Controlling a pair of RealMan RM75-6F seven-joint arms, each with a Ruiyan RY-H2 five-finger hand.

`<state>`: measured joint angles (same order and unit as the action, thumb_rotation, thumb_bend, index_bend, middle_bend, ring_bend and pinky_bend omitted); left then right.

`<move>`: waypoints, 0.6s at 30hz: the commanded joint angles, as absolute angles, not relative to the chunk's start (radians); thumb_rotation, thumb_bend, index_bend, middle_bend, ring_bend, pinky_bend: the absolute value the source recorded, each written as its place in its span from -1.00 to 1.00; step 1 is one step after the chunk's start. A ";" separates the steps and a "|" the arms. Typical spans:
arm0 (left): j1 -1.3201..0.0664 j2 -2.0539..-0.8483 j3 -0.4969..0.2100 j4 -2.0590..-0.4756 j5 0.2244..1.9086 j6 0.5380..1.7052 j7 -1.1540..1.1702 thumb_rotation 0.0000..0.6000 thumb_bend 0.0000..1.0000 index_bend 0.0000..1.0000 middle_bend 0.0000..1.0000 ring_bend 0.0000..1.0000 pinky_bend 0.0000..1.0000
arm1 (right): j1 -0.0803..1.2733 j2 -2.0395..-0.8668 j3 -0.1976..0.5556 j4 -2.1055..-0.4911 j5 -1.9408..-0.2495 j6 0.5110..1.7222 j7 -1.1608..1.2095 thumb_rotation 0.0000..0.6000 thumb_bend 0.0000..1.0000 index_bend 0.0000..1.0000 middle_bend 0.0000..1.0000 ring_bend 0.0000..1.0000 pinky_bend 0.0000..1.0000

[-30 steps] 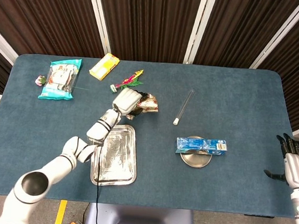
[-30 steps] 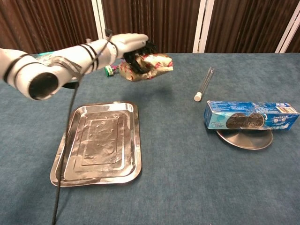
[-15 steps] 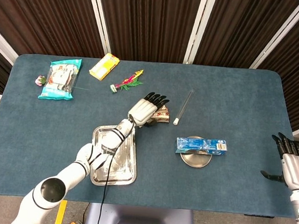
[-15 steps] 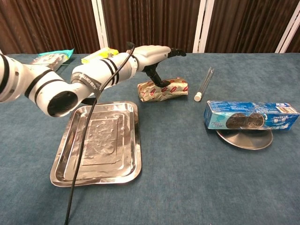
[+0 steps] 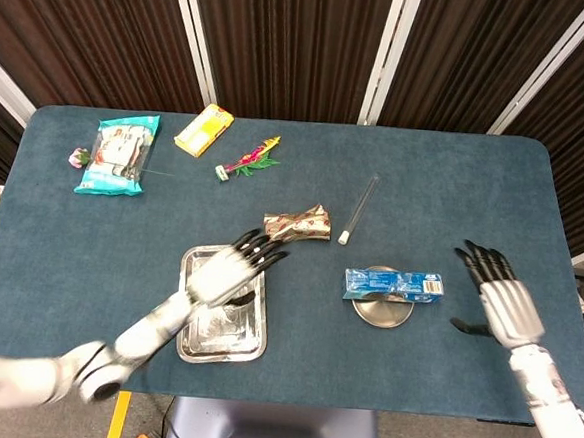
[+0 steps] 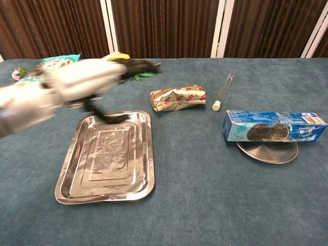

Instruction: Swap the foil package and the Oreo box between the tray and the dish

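The foil package [image 5: 296,224] [image 6: 178,98] lies on the blue table between the tray and the glass tube, free of either hand. The steel tray [image 5: 254,337] [image 6: 105,159] has nothing in it. My left hand [image 5: 230,273] [image 6: 84,78] hovers open over the tray's far end, blurred by motion. The blue Oreo box [image 5: 394,282] [image 6: 274,125] rests across the small metal dish [image 5: 383,310] [image 6: 267,151]. My right hand [image 5: 497,297] is open, fingers spread, to the right of the dish; the chest view does not show it.
A glass tube [image 5: 358,210] [image 6: 223,91] lies just right of the foil package. At the table's far left are a teal snack bag [image 5: 119,154], a yellow packet [image 5: 203,130] and a small red-green toy [image 5: 246,158].
My left hand let go of the foil package on the table and pulled back over the tray. My right hand moved in from the right edge toward the dish.
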<state>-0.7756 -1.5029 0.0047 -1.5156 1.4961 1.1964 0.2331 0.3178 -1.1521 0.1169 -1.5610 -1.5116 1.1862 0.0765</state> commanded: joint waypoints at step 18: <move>-0.388 -1.246 0.120 -1.535 1.575 1.499 0.099 1.00 -0.27 -1.00 -1.00 -1.00 -1.00 | 0.584 -1.335 0.146 -1.556 -1.077 0.851 -0.444 1.00 -0.45 -0.01 -0.36 -0.64 -0.34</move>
<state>-0.3898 -1.2478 0.1225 -1.5366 1.5730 1.5013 0.1011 0.5736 -1.3228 0.1509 -1.5632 -1.0894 0.8519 -0.4306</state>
